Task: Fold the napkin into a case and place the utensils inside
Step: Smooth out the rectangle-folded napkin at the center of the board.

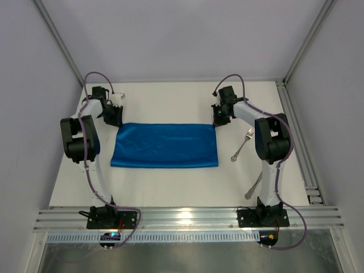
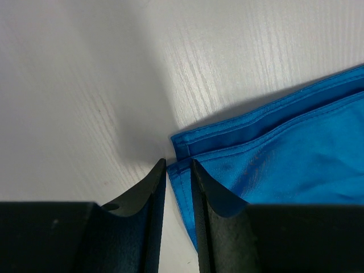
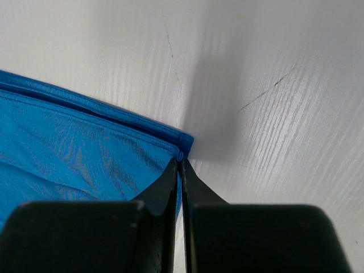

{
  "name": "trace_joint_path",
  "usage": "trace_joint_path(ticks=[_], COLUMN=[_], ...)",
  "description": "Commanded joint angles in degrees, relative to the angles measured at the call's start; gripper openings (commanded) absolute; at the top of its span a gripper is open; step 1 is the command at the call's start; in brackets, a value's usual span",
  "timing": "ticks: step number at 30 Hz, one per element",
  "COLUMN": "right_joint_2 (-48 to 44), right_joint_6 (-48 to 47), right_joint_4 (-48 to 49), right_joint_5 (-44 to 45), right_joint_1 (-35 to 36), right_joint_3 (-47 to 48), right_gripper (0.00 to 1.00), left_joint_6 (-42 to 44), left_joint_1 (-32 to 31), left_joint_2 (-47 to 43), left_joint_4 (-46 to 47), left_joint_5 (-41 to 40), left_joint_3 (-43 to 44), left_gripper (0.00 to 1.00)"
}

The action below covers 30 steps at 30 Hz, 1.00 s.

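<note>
The bright blue napkin (image 1: pixel 165 145) lies flat on the white table, folded over into a wide rectangle. My left gripper (image 1: pixel 112 116) is at its far left corner. In the left wrist view the left gripper (image 2: pixel 178 165) stands slightly open, and the napkin's (image 2: pixel 284 153) hemmed edge runs loose through the gap. My right gripper (image 1: pixel 219 119) is at the far right corner. The right wrist view shows the right gripper (image 3: pixel 179 162) shut on the napkin's (image 3: pixel 74 153) top-layer corner. A silver fork (image 1: pixel 243 144) lies right of the cloth. A second utensil (image 1: pixel 253 186) shows partly behind the right arm.
White walls enclose the table (image 1: pixel 170 102) on three sides. An aluminium rail (image 1: pixel 296 136) runs along the right edge and another rail (image 1: pixel 187 219) along the near edge, where both arm bases are bolted.
</note>
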Motion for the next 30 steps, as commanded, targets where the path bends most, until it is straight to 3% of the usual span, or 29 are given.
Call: trace_joint_path(ticks=[1,16,19,22,30], right_joint_2=[-3.2,-3.3,-3.3,-3.2,-4.4], right_joint_6=[-1.1,-1.3,-1.2,-1.2,-1.2], right_joint_4=[0.0,-0.5,-0.5,-0.5,-0.4], right_joint_5=[0.5,1.0,1.0,0.9,1.2], right_joint_1=[-0.2,-0.1,-0.2,-0.1,-0.1], right_joint_3=[2.4,2.8,2.8,2.8,2.8], right_gripper=[0.04,0.04,0.04,0.04,0.04], left_joint_6=[1.0,2.2,2.4,2.3,0.1], left_joint_1=[1.4,1.8,1.9,1.9,1.9], left_joint_2=[-1.9,-4.3,-3.7,-3.0,-6.2], left_joint_4=[-2.9,-3.9,-4.4,-4.9,-2.0], left_joint_5=[3.9,3.8,3.9,4.3,3.4], left_joint_3=[0.0,-1.0,-0.6,-0.4,-1.2], left_gripper=[0.26,0.23,0.15,0.0,0.0])
